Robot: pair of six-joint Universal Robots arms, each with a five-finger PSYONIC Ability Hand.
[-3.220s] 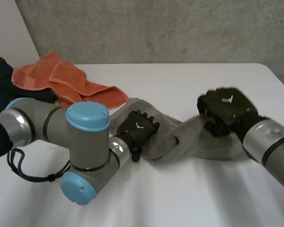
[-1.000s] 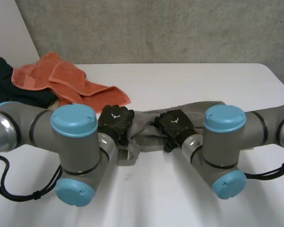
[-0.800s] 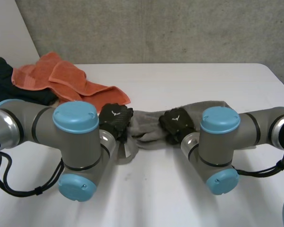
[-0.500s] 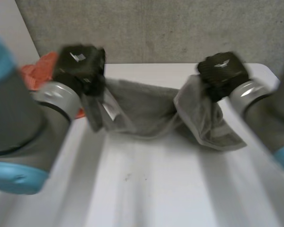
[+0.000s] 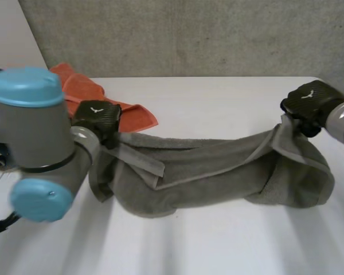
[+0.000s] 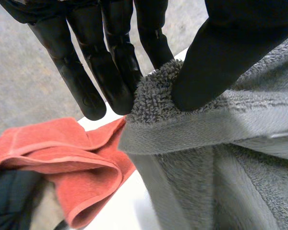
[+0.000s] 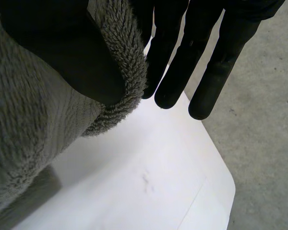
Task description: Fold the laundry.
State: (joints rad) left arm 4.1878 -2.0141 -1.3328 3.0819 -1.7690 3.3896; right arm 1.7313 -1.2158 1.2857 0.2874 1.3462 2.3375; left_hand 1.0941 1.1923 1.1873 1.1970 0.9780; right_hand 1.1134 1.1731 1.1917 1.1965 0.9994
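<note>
A grey towel [image 5: 212, 172] hangs stretched between my two hands, sagging onto the white table [image 5: 218, 97] in the middle and at both ends. My left hand [image 5: 97, 117] holds its left end up; in the left wrist view the thumb [image 6: 216, 57] pinches the towel's hem [image 6: 182, 129] against the straight fingers [image 6: 110, 62]. My right hand [image 5: 307, 103] holds the right end near the table's right edge. There the thumb [image 7: 62, 52] presses the fluffy towel edge [image 7: 120, 62] against the fingers [image 7: 182, 62].
An orange towel [image 5: 92, 91] lies crumpled at the table's back left, right behind my left hand, also under it in the left wrist view as orange towel [image 6: 62, 163]. A dark cloth [image 6: 9, 201] lies beside it. The table's right corner [image 7: 216, 191] is close to my right hand.
Both hands pinched the bunched grey towel at the table's middle, lifted it and pulled apart sideways. The towel is now stretched long between them.
</note>
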